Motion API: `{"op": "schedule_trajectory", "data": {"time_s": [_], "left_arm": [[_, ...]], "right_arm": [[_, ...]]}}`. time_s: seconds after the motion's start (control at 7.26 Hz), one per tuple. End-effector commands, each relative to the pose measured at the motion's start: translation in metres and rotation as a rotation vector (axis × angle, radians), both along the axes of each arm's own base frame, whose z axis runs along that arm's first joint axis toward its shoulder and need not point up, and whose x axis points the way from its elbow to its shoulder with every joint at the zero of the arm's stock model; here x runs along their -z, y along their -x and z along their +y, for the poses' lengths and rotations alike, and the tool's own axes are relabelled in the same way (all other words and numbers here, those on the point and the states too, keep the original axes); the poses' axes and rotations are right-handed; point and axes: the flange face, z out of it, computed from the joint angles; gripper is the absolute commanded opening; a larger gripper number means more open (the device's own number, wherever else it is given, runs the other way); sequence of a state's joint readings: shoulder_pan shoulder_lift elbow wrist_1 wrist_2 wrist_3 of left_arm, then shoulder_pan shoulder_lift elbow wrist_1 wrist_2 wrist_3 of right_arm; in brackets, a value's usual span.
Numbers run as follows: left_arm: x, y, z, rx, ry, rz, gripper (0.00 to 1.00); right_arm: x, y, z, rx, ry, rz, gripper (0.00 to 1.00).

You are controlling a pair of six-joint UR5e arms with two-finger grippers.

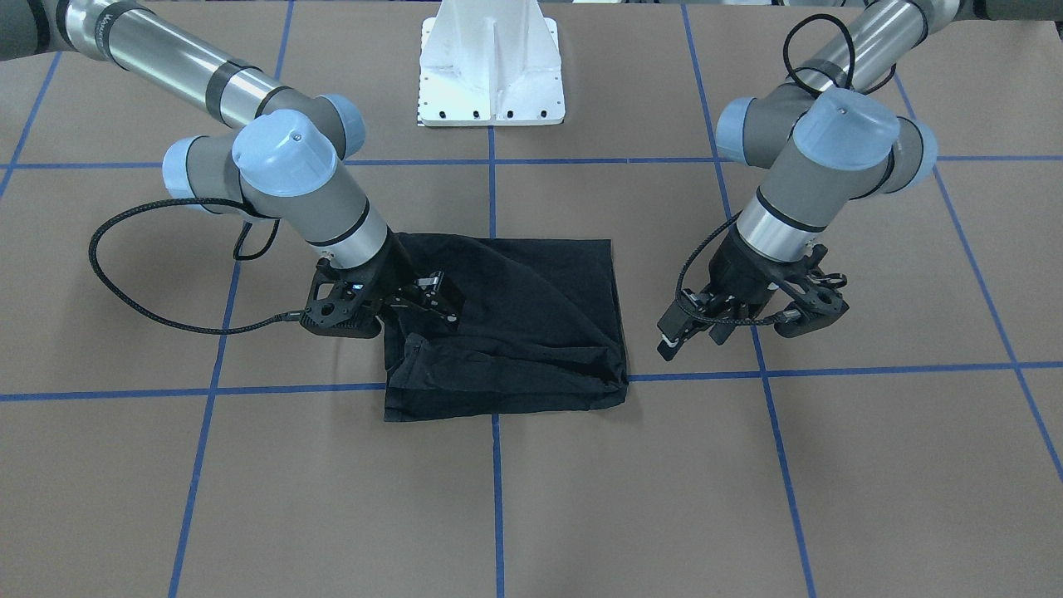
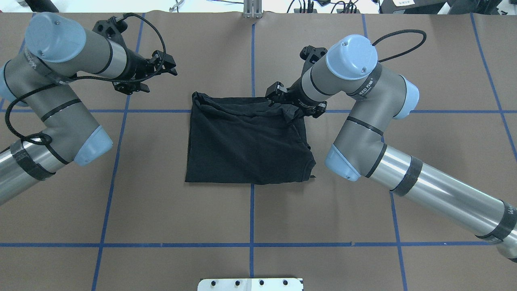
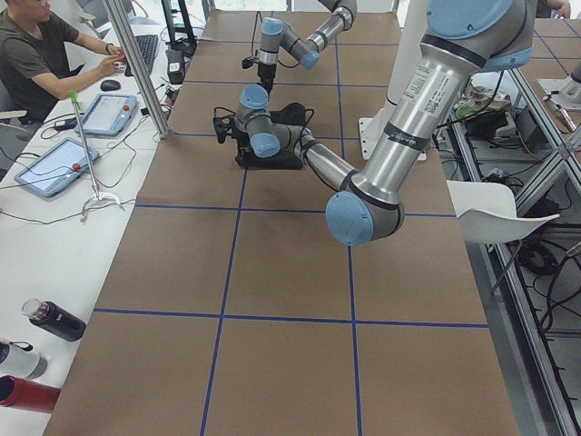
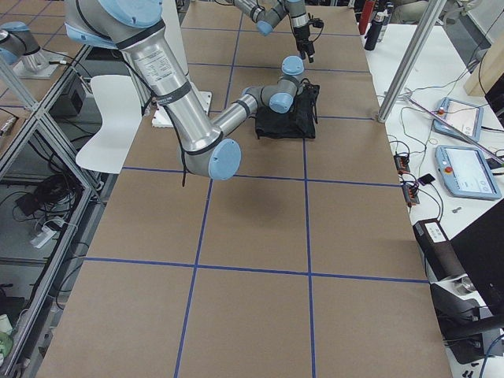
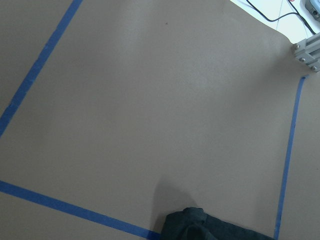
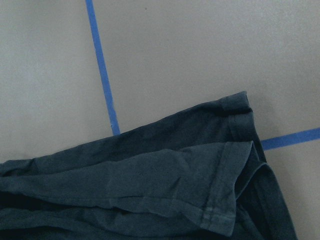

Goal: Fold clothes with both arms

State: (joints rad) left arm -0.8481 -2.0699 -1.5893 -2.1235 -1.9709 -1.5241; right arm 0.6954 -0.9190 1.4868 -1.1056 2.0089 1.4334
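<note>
Black T-shirt [image 1: 515,324] folded on table [image 1: 747,498]. Right gripper [image 1: 432,299] open above its edge; left gripper [image 1: 693,328] spread, well apart from cloth.

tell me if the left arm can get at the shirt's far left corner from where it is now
Probably yes. The left gripper hovers over bare table just beside that corner of the T-shirt, nothing lies between, and the right gripper is at the opposite far corner.

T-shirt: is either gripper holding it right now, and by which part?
The right gripper hovers open over the T-shirt at its far right corner, not holding it. The left gripper holds nothing.
</note>
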Motion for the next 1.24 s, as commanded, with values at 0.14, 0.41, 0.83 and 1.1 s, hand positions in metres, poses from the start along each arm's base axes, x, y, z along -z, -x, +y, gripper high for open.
{"op": "schedule_trajectory", "data": {"time_s": [0.14,0.41,0.83,1.1], "left_arm": [[0.0,0.0,0.0,0.0,0.0,-0.001,1.0],[0.0,0.0,0.0,0.0,0.002,0.0,1.0],[-0.002,0.0,0.0,0.0,0.004,-0.004,1.0],[-0.003,0.0,0.0,0.0,0.006,-0.005,1.0]], "right_arm": [[0.004,0.005,0.016,0.061,-0.077,0.0,0.99],[-0.033,0.009,0.016,0.122,-0.211,0.091,0.99],[-0.05,0.022,0.029,0.168,-0.274,0.128,0.93],[-0.048,0.029,0.036,0.172,-0.286,0.125,0.73]]}}
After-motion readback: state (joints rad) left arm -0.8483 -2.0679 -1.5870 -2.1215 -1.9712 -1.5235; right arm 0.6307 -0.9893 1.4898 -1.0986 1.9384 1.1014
